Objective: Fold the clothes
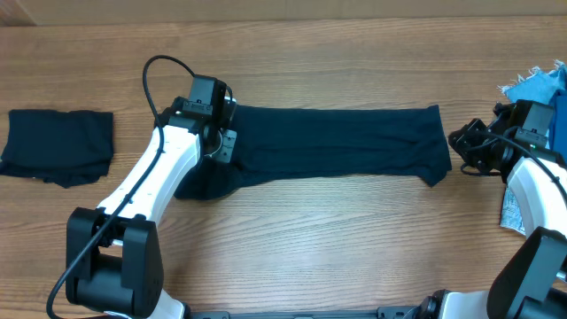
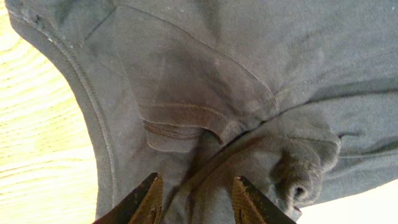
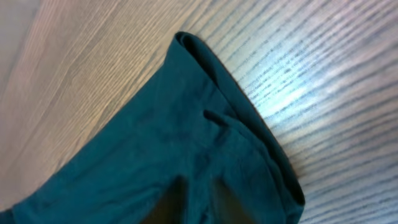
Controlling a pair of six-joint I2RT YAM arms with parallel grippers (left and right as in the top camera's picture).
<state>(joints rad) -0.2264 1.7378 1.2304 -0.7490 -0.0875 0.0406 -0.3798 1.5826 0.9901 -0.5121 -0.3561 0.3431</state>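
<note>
Left gripper [image 2: 196, 202]: fingers straddle a bunched fold of shirt [image 1: 337, 142], I can't tell if it's clamped | right gripper [image 1: 462, 149]: fingers nearly closed, shirt's far end just off its tips

the wooden table [image 1: 337, 239] carries a long dark shirt [image 1: 354, 142] across its middle, a folded dark garment [image 1: 58, 146] far left, blue cloth [image 1: 540, 89] far right.

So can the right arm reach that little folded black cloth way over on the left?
Probably not. The right arm sits at the far right, and the folded black cloth lies at the far left. The long dark garment and the left arm are in between.
</note>
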